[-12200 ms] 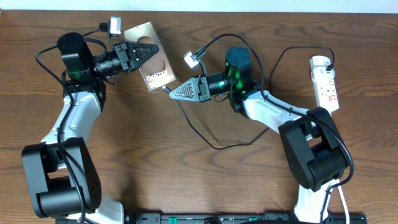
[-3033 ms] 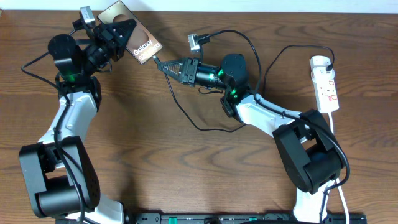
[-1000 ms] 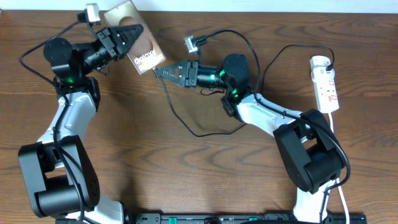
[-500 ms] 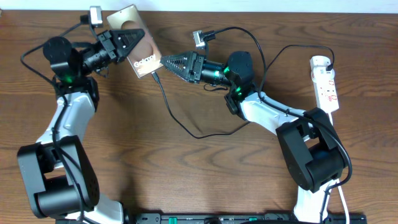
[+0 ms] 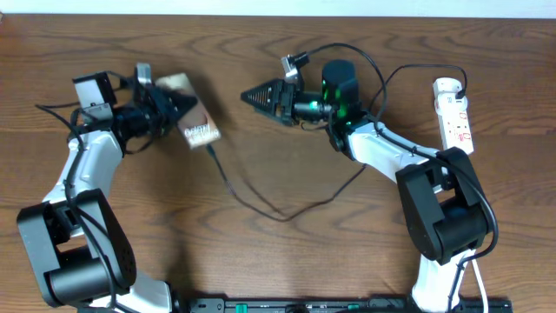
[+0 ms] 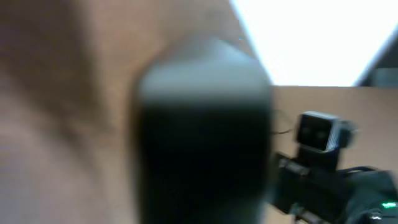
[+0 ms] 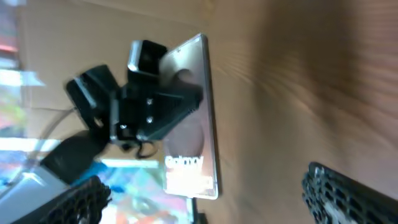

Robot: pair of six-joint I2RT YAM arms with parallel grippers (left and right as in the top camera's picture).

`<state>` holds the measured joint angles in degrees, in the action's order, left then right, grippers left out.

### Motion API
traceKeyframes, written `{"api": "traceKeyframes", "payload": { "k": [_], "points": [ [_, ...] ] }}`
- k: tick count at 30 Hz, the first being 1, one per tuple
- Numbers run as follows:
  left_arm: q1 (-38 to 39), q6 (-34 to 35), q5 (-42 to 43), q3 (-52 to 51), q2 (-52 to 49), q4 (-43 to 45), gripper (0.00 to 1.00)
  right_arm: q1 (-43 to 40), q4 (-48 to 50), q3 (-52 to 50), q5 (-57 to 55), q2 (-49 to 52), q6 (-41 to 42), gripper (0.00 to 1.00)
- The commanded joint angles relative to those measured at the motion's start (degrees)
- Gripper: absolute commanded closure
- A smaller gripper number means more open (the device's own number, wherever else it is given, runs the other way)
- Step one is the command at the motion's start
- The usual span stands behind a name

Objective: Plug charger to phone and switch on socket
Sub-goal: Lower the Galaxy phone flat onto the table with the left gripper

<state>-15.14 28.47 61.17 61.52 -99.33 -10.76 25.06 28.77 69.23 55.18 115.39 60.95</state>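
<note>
The phone [image 5: 201, 132] was at the left of the table [image 5: 261, 269], pinched across its upper half by the left gripper [image 5: 181, 113], jaws shut on the slab and the lettered end pointing toward the middle. The charger [image 5: 261, 207] left the phone's lower edge, looped loosely across the wood and climbed back toward the right. I judged its tip seated in the port, though the joint itself was too small to make out. The left wrist view was a blur and gave me nothing more.

The right gripper [image 5: 250, 94] hung near the phone but apart from it, jaws spread wide and empty. In its own wrist view the two fingers [image 7: 348, 186] framed only bare wood, with the phone and the left gripper beyond them.

With the cable apparently in, I took the step in hand to be lowering the phone to the table. The socket [image 5: 455, 113] lay at the far right edge, well apart from the right gripper and behind that arm's own elbow. To do it well I would keep the left grip steady so the slack did not tug the connector, and for the switch afterwards swing the right arm round clear of the cable loop, then close the jaws so one firm tip comes down on a red switch — not on the strip's body.
</note>
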Motion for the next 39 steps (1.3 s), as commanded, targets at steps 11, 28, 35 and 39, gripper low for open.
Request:
{"api": "traceKeyframes", "payload": {
  "k": [11,28,35,39],
  "points": [
    [5.8,-13.9,-23.6,-3.7,0.6,-10.2,0.93,-0.4,-22.7,0.4,-1.6,0.1,-26.3,0.01],
    [5.9,-13.8,-30.2,-11.6,0.5,-9.7,0.93,-0.4,-28.0,0.4,-3.8,0.1,-29.6,0.01],
    [5.9,-13.8,-30.2,-11.6,0.5,-9.7,0.65,-0.4,-28.2,0.4,-3.8,0.1,-29.6,0.01],
    [5.9,-13.8,-30.2,-11.6,0.5,-9.8,0.56,-0.4,-28.2,0.4,-3.8,0.1,-29.6,0.01]
  ]
}}
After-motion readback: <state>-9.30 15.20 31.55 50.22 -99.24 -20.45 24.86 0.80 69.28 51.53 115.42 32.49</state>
